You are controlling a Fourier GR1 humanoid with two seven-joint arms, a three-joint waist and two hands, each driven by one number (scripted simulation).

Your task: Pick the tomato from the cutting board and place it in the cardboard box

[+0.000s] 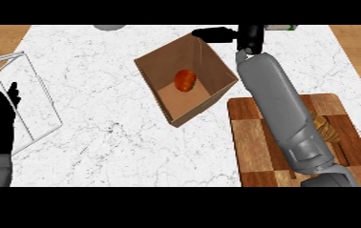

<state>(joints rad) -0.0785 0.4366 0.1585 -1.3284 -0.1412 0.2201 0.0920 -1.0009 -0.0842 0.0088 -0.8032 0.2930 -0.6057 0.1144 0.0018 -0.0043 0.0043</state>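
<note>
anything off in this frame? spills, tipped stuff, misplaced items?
Nothing spilled or damaged. The tomato lies inside the cardboard box, which sits skewed to the counter's edges, beside the cutting board. The right hand is past the box's far corner; the left hand rests open at the left edge.

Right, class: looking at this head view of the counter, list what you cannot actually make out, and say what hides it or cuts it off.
- Right hand, head view: its fingers beyond the cardboard box are dark, so whether they are open or curled is unclear.
- Cutting board: its middle is covered by the right forearm; a tan object peeks out, unidentifiable.
- Grey object: cut off by the top edge.
- Left hand: cut off by the left edge.
</note>
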